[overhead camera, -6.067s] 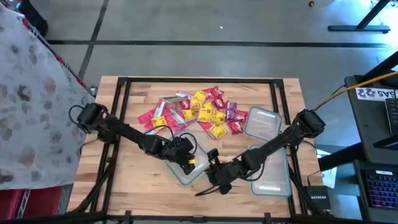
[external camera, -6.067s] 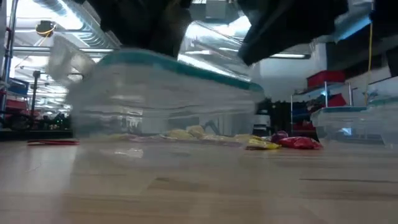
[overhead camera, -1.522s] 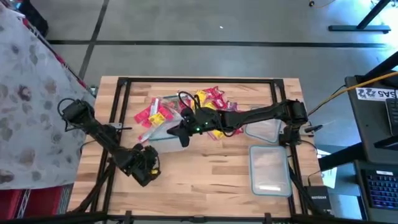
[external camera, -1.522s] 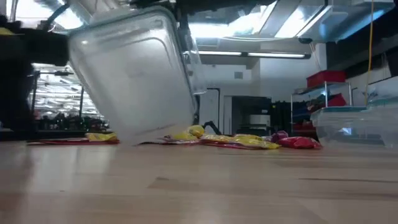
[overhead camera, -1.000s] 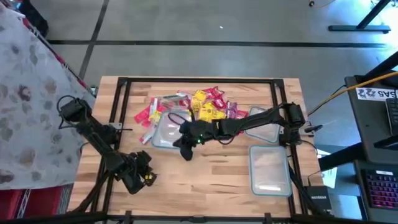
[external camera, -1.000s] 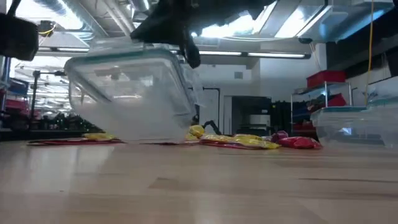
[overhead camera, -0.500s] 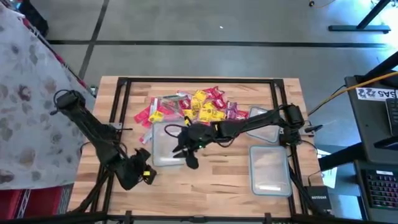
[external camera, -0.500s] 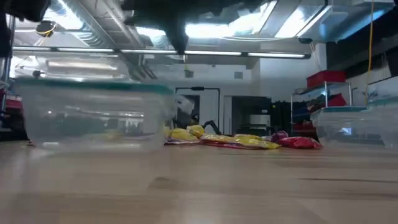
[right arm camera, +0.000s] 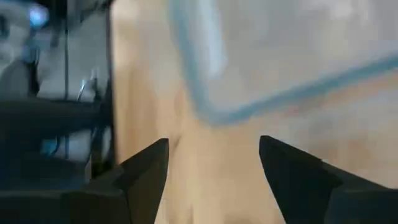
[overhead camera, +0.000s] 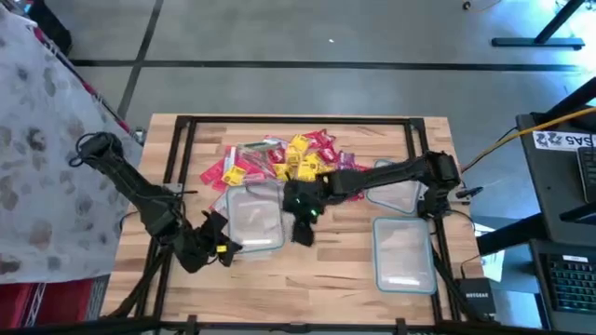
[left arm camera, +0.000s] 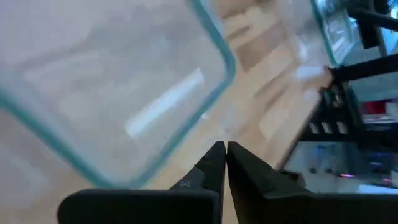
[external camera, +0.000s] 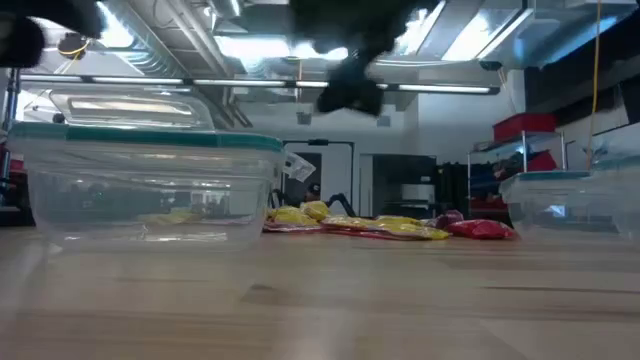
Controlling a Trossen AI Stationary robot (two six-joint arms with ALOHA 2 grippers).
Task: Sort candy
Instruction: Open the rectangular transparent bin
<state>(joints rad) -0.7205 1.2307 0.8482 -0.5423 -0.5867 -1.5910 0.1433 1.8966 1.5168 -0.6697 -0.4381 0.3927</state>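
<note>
The left gripper (overhead camera: 216, 247) hangs clenched and empty near the surface's (overhead camera: 326, 279) front-left, just beside a clear container (overhead camera: 255, 215) standing upright. The right gripper (overhead camera: 303, 226), fingers spread and empty, hovers just right of that container. The candy (overhead camera: 289, 160) lies heaped behind it, unsorted. Picking well likely means reaching over the container, descending on one wrapper at the heap's edge, and closing squarely.
</note>
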